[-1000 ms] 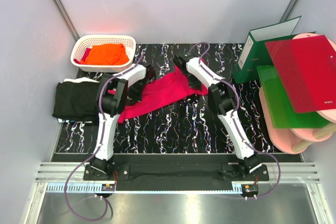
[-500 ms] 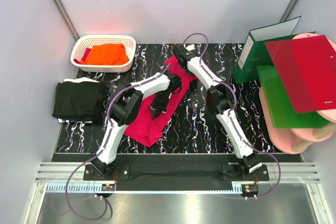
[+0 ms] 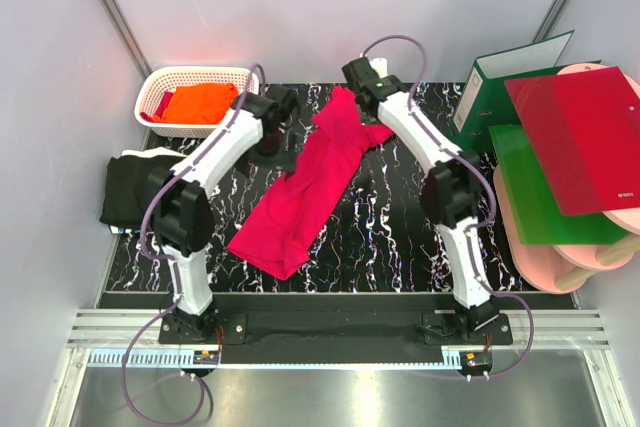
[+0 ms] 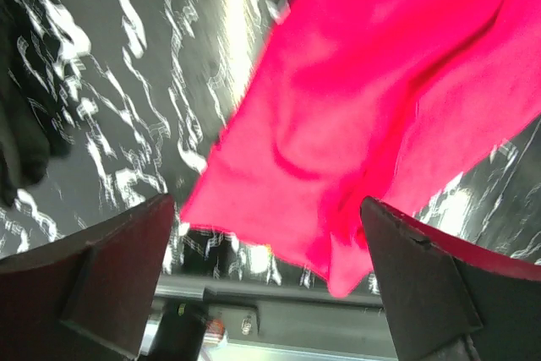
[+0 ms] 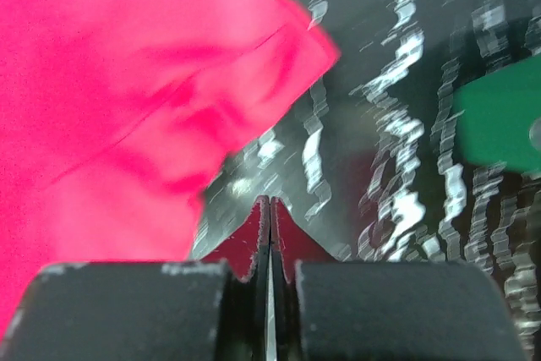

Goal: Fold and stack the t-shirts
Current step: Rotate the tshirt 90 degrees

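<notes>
A crimson-pink t-shirt (image 3: 305,187) lies in a long diagonal strip on the black marbled table, from far centre to near left. My left gripper (image 3: 267,150) hangs just left of its far half. In the left wrist view its jaws (image 4: 270,281) stand wide open and hold nothing, with the pink t-shirt (image 4: 363,116) beyond them. My right gripper (image 3: 358,79) is by the shirt's far end. Its fingertips (image 5: 269,213) are shut over bare table, the pink cloth (image 5: 118,99) to their left. An orange t-shirt (image 3: 200,102) lies in the basket. A black t-shirt (image 3: 140,189) lies folded at the left edge.
The white lattice basket (image 3: 196,74) stands at the far left. On the right are an upright green binder (image 3: 490,97), a red folder (image 3: 580,137) and a green folder (image 3: 535,192) on pink round stands (image 3: 590,259). The arms' rail (image 3: 330,325) runs along the near edge.
My left gripper has opened and let go of the pink t-shirt, then swung back towards the far left. The shirt now lies stretched out diagonally. My right arm reached farther back.
</notes>
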Motion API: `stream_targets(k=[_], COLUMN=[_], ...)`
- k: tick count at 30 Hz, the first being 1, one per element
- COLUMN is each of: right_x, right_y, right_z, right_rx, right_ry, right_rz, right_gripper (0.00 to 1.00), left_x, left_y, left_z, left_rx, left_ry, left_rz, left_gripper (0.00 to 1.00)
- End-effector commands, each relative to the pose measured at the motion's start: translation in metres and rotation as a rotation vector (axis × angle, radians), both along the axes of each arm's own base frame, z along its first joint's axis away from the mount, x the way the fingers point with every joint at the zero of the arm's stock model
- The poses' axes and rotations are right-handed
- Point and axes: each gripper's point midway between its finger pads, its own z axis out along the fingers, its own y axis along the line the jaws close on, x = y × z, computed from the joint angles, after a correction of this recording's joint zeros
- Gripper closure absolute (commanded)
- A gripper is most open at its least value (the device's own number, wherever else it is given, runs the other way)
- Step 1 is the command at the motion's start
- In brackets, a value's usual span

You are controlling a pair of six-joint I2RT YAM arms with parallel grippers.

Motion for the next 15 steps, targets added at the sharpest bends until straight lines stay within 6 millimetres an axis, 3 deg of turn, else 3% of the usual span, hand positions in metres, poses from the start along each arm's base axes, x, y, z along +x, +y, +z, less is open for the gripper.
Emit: stream_targets(k=[1,3,4,6,7,10,11,15], right_x=[-0.048,-0.071,-0.088,-0.097,-0.1,-0.088,-0.088,-0.071], right_y=[0.039,0.063,0.076,0.082,0.083,0.078,0.075,0.069], right_z=[0.01,-0.002,-0.022,-0.041,-0.056,-0.07,-0.072,-0.086], right_rx=[0.402,0.558,0.627,0.661,0.658,0.616,0.597,0.549], right_ry=[0.125,0.25,0.352,0.42,0.453,0.451,0.463,0.472], right_rz=[-0.019,0.003,-0.009,-0.036,-0.057,-0.078,-0.091,-0.131], right_gripper=[1.0,1.0,1.0,1.0,1.0,1.0,1.0,1.0], left_x=[0.047,0.065,0.069,0.073,0.072,0.053,0.037,0.0], left_y=[-0.01,-0.015,-0.016,-0.014,-0.008,0.014,0.023,0.036], left_z=[0.005,-0.002,-0.011,-0.011,-0.013,-0.029,-0.041,-0.063], left_rx=[-0.13,-0.135,-0.124,-0.114,-0.084,0.002,0.033,0.082], left_ry=[-0.114,-0.109,-0.091,-0.083,-0.076,0.005,0.072,0.196], left_rz=[-0.003,-0.025,-0.03,-0.038,-0.025,0.001,0.021,0.047], left_gripper=[0.01,0.04,0.09,0.73,0.98,1.0,1.0,1.0])
